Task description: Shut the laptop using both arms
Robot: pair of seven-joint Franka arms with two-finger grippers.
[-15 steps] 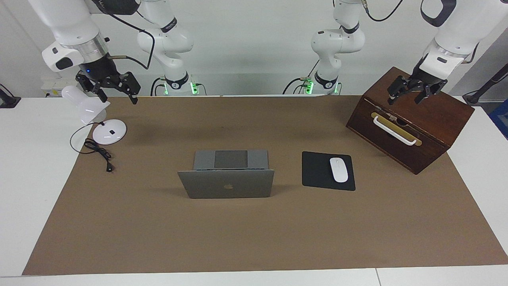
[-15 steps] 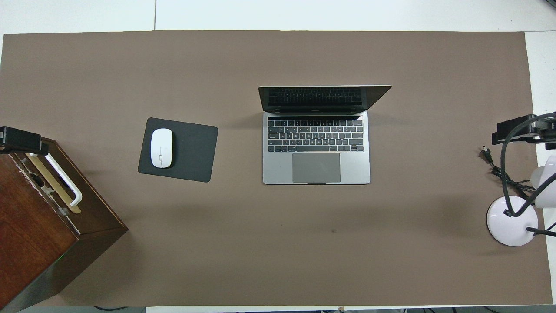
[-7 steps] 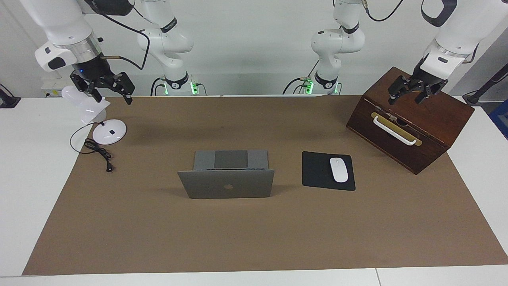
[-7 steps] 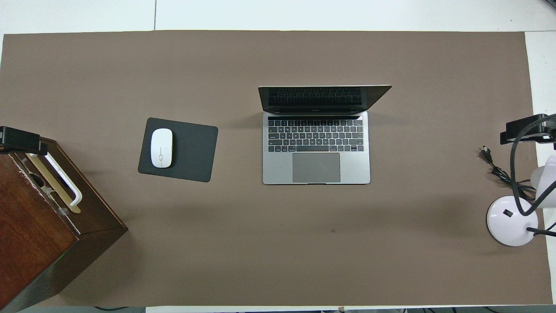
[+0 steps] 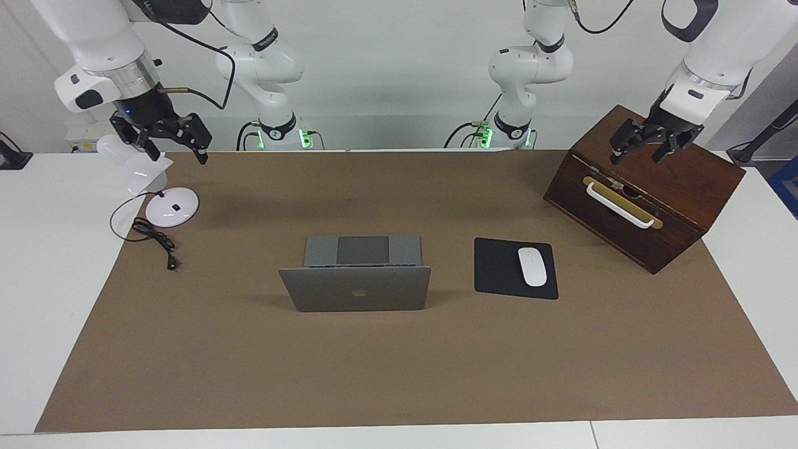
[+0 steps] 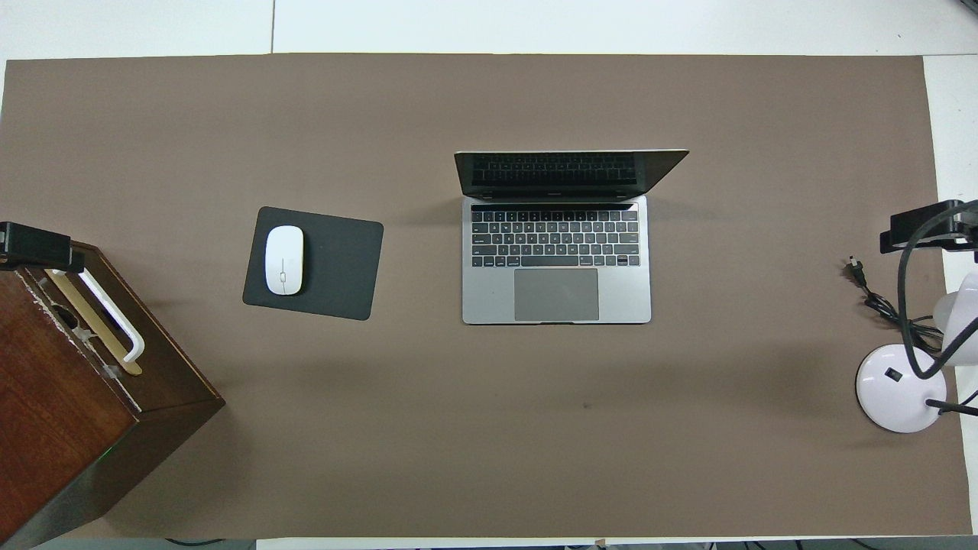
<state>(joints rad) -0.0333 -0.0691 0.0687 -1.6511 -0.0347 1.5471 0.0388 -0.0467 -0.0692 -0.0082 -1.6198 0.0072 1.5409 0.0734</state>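
My right gripper (image 5: 173, 144) hangs spread and empty over the white lamp (image 5: 149, 181) at its end of the table; my left gripper (image 5: 645, 148) hangs likewise spread above the wooden box (image 5: 679, 187). Both are well apart from the laptop (image 5: 355, 288), which sits open mid-mat, its lid's long edge running across between the two arms, the right one clearly nearer. Bare mat surrounds it; only the mouse pad (image 5: 499, 268) lies beside it toward my left arm
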